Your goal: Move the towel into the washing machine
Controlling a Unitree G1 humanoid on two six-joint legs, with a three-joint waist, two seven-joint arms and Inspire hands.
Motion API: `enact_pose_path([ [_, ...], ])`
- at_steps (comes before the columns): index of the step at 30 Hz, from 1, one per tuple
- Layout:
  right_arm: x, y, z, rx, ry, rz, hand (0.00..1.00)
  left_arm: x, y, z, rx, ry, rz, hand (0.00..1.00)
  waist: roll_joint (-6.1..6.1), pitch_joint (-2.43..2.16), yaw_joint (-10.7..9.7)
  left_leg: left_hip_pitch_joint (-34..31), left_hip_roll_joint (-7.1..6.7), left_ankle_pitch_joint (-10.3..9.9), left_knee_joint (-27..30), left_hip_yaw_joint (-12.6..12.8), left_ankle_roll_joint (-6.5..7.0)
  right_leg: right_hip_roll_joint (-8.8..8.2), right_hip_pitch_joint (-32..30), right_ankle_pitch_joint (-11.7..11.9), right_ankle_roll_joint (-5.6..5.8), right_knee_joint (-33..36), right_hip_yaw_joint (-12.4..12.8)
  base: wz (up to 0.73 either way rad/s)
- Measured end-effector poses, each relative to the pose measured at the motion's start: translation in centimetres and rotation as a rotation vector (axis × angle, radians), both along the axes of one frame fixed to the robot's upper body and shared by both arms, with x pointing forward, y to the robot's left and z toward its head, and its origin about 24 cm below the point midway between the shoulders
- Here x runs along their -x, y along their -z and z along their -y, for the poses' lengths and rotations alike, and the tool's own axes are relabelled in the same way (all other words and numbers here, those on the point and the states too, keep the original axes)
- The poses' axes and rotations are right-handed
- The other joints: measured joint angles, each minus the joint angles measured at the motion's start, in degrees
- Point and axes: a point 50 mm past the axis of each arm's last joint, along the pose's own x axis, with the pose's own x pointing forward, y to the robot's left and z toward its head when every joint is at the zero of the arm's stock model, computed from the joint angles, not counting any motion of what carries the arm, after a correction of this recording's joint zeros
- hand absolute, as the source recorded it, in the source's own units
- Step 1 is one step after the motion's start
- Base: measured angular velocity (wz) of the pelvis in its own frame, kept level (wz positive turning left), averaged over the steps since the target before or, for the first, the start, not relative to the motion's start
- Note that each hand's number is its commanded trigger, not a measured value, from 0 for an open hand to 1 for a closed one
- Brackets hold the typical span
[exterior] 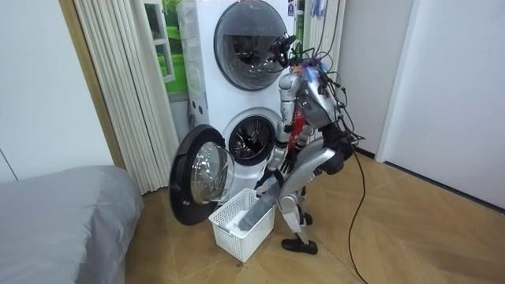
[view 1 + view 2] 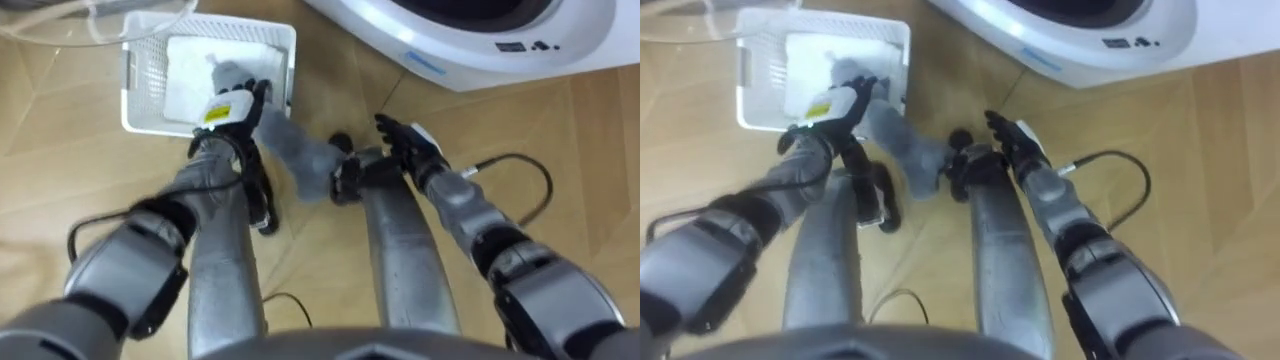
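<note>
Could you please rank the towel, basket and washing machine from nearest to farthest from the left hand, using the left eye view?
1. Towel, right under the left hand.
2. Basket, just ahead of the hand.
3. Washing machine, upper right.

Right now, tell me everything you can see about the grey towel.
The grey towel looks like soft, thick cloth bunched into a long roll. One end lies in the white basket; the rest slants out over the rim toward the robot. The left hand is open over it near the rim. The right hand is open near its free end, apparently not touching.
</note>
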Motion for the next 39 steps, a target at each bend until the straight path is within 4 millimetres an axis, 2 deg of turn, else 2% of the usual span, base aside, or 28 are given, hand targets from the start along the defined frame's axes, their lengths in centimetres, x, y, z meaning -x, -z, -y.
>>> enact_pose_path([
  [5, -0.5, -0.7, -0.5, -0.062, 0.006, 0.041, 0.00, -0.4, -0.5, 0.5, -0.039, 0.054, 0.035, 0.00, 0.00, 0.00, -1.44, -3.07, 0.76, -1.36, 2.86, 0.01, -0.22, 0.13, -3.27, -0.67, -0.66, 2.59, -0.34, -0.06],
  [11, -0.8, -1.2, -0.7, -0.081, 0.000, 0.078, 0.00, -1.0, -1.2, 1.3, -0.027, 0.116, 0.066, 0.00, 0.00, 0.00, -1.91, -5.17, 0.85, -2.23, 4.89, -0.32, -0.61, 0.30, -5.53, -1.51, -1.00, 4.80, -0.29, -0.01],
  [14, -0.9, -1.4, -1.2, -0.087, -0.019, 0.088, 0.00, -0.8, -1.1, 1.5, -0.044, 0.144, 0.068, 0.00, -0.05, 0.01, -2.22, -5.87, 1.44, -2.47, 5.36, -0.30, -0.63, 1.03, -6.17, -1.53, -1.00, 4.79, -0.10, -0.07],
  [15, -1.0, -1.5, -1.3, -0.091, -0.026, 0.088, 0.00, -0.7, -1.0, 1.7, -0.046, 0.157, 0.063, 0.05, -0.05, 0.01, -2.51, -6.04, 1.53, -2.52, 5.39, -0.27, -0.63, 1.03, -6.32, -1.52, -1.00, 4.75, -0.15, -0.09],
  [16, -1.0, -1.5, -1.3, -0.093, -0.032, 0.088, 0.00, -0.6, -0.9, 1.8, -0.047, 0.165, 0.058, 0.59, -0.05, 0.01, -2.66, -6.12, 1.58, -2.54, 5.40, -0.23, -0.60, 1.04, -6.41, -1.53, -1.00, 4.74, -0.15, -0.05],
  [17, -1.1, -1.6, -1.4, -0.094, -0.044, 0.088, 0.00, -0.5, -0.9, 2.1, -0.048, 0.185, 0.048, 1.00, -0.07, -0.01, -2.87, -6.34, 1.73, -2.66, 5.47, -0.24, -0.50, 1.18, -6.60, -1.53, -1.00, 4.69, -0.17, -0.05],
  [22, -1.1, -1.6, -1.6, -0.109, -0.049, 0.085, 0.00, -0.2, -0.6, 2.9, -0.051, 0.253, -0.003, 1.00, -0.13, -0.04, -3.31, -6.72, 1.88, -2.91, 5.63, -0.47, -0.69, 1.36, -6.81, -1.55, -0.98, 4.57, -0.32, -0.02],
  [26, -1.5, -1.9, -1.9, -0.123, -0.057, 0.084, 0.00, -0.1, -0.4, 3.2, -0.075, 0.293, -0.068, 1.00, -0.22, -0.03, -4.41, -6.83, 1.74, -2.95, 5.27, -0.41, -0.44, 1.16, -6.86, -1.65, -0.79, 4.13, -0.40, 0.00],
  [33, -1.9, -2.0, -2.0, -0.118, -0.076, 0.071, 0.00, -0.8, -0.9, 3.0, -0.109, 0.321, -0.154, 1.00, -0.52, -0.04, -4.75, -6.95, 1.65, -2.90, 4.14, -0.21, -0.11, 1.04, -6.97, -1.84, -0.46, 3.07, -0.40, 0.00],
  [39, -1.7, -1.6, -1.9, -0.115, -0.065, 0.051, 0.00, -0.5, -0.5, 3.1, -0.130, 0.348, -0.195, 1.00, -0.71, -0.16, -4.56, -6.09, 1.59, -2.87, 2.68, 0.05, -0.10, 1.28, -6.23, -1.77, -0.33, 1.59, -0.13, -0.03],
])
